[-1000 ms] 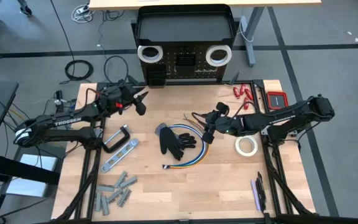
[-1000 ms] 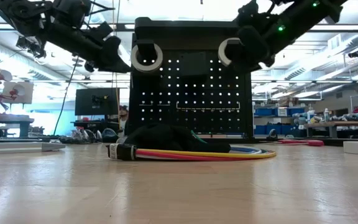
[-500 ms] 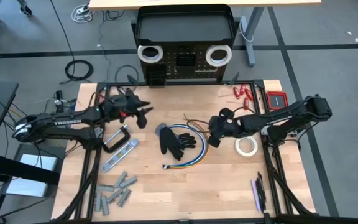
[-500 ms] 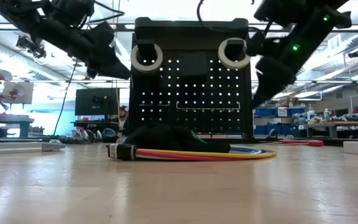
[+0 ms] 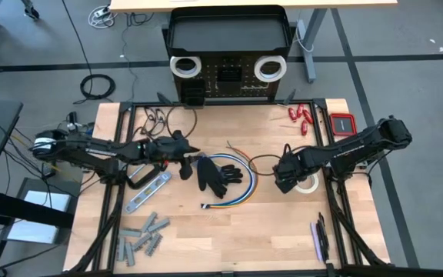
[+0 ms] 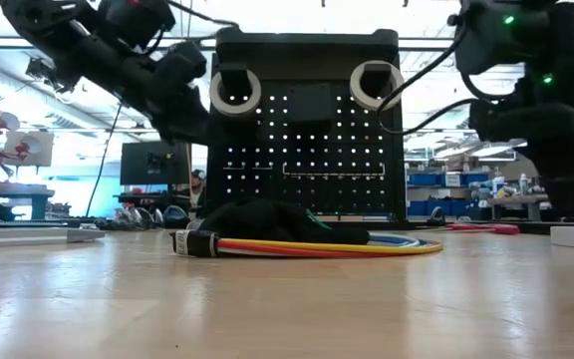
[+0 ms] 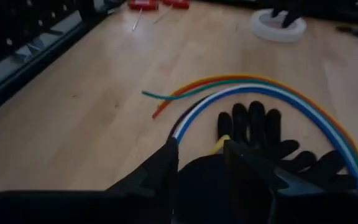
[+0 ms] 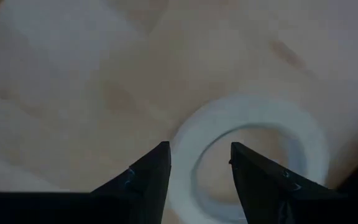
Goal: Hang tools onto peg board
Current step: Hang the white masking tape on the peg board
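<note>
The peg board (image 5: 228, 85) stands upright at the table's far edge, and two white tape rolls (image 5: 184, 67) (image 5: 270, 69) hang on its front. A third tape roll (image 5: 308, 183) lies flat on the wood at the right. My right gripper (image 8: 197, 165) points down over this roll's rim, open, with nothing between its fingers. A black glove (image 5: 220, 174) lies mid-table on a bundle of coloured cables (image 5: 237, 192). My left gripper (image 5: 189, 163) hovers open just left of the glove's cuff, slanting down at it.
A black clamp (image 5: 144, 173), a silver flat bar (image 5: 149, 192) and grey metal pieces (image 5: 141, 237) lie at the near left. Red-handled tools (image 5: 301, 114) and a red box (image 5: 343, 123) sit far right, and a purple-handled tool (image 5: 318, 238) near right.
My left gripper has swung toward the table's near edge and right, sinking toward the glove. My right gripper has moved right and toward the near edge, come down, and tipped from nearly level to pointing down over the loose tape roll. Nothing on the table has moved.
</note>
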Controlling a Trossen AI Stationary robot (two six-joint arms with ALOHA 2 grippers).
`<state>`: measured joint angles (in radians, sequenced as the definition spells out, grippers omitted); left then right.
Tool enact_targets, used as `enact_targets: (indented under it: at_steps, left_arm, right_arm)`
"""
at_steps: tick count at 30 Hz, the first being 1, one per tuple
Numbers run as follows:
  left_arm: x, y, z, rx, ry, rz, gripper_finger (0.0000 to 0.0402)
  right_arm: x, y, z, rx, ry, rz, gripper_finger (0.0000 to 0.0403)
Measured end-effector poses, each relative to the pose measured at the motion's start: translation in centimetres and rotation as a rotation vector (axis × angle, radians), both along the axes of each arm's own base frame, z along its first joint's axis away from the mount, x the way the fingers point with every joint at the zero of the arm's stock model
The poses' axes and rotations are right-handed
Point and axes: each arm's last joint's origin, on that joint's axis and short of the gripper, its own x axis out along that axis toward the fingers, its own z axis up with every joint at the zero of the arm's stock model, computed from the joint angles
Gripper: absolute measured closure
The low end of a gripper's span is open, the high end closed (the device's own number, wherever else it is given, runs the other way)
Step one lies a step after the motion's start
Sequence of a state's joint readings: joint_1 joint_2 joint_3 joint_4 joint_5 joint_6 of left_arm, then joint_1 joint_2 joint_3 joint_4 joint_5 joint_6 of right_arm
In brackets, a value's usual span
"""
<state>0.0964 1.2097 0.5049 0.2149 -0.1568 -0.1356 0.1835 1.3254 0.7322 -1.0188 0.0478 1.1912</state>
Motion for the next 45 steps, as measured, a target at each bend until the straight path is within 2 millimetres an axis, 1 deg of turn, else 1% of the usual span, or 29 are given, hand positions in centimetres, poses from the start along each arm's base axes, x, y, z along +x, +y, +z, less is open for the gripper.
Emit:
enact_targets:
  at_steps: [3, 6, 8, 10, 12, 14, 17, 19, 22, 26, 29, 31, 33, 37, 39, 41, 43, 45]
  left_arm:
    - [0.4, 0.0, -0.5, -0.01, 0.002, -0.018, 0.0266]
    - [0.5, 0.0, -0.8, -0.017, 0.019, -0.028, 0.0266]
    - [0.6, 0.0, -0.9, -0.016, 0.02, -0.028, 0.0266]
    - [0.6, 0.0, -0.9, -0.017, 0.02, -0.029, 0.0266]
    - [0.6, 0.0, -0.9, -0.016, 0.02, -0.029, 0.0266]
    - [0.6, 0.0, -0.9, -0.016, 0.02, -0.03, 0.0266]
    - [0.6, 0.0, -0.9, -0.015, 0.02, -0.03, 0.0266]
    - [0.6, 0.0, -0.8, -0.014, 0.017, -0.03, 0.0266]
    - [0.6, 0.0, -0.7, -0.01, 0.003, -0.027, 0.0266]
    - [0.9, 0.0, -0.3, 0.016, -0.04, -0.035, 0.0266]
    - [1.0, 0.0, 0.1, 0.023, -0.088, -0.034, 0.0266]
    - [1.1, 0.0, 0.4, 0.026, -0.117, -0.034, 0.0266]
    - [1.2, 0.0, 0.5, 0.027, -0.134, -0.034, 0.0266]
    - [1.3, 0.0, 0.8, 0.026, -0.167, -0.031, 0.0266]
    - [1.4, 0.1, 0.9, 0.012, -0.18, -0.025, 0.0266]
    - [1.5, 0.1, 0.9, 0.011, -0.195, -0.019, 0.0266]
    - [1.7, 0.1, 0.9, 0.013, -0.21, -0.019, 0.0266]
    - [1.8, 0.1, 0.5, 0.011, -0.192, -0.019, 0.0266]
  right_arm:
    - [0.0, 0.6, -0.4, -0.004, 0.022, -0.037, 0.0227]
    - [0.5, 0.9, -1.1, -0.014, 0.034, -0.059, 0.0226]
    - [1.0, 1.1, -2.0, -0.007, 0.031, -0.063, 0.0227]
    - [1.2, 1.2, -3.1, -0.002, 0.068, -0.065, 0.0229]
    - [1.4, 1.2, -3.8, -0.012, 0.106, -0.066, 0.0229]
    - [1.5, 1.2, -4.1, -0.038, 0.123, -0.062, 0.0229]
    - [1.7, 1.1, -3.8, -0.067, 0.118, -0.063, 0.0238]
    - [2.0, 1.0, -3.2, -0.074, 0.081, -0.061, 0.0251]
    - [2.5, 0.9, -2.7, -0.071, 0.008, -0.043, 0.028]
    - [2.7, 0.8, -2.7, -0.065, -0.016, 0.015, 0.0338]
    - [3.4, 0.9, -2.6, -0.053, -0.08, 0.073, 0.0386]
    - [3.6, 1.0, -2.4, -0.057, -0.102, 0.098, 0.0393]
    - [3.8, 1.0, -2.0, -0.075, -0.105, 0.118, 0.0378]
    - [3.5, 1.5, 0.2, -0.145, -0.121, 0.117, 0.033]
    - [2.4, 1.5, 1.0, -0.151, -0.092, 0.049, 0.0304]
    - [1.1, 1.5, 1.4, -0.161, -0.045, -0.049, 0.0278]
    - [-0.4, 1.3, 1.2, -0.193, 0.027, -0.153, 0.0251]
    - [-1.5, 1.2, 0.6, -0.186, 0.075, -0.237, 0.0223]
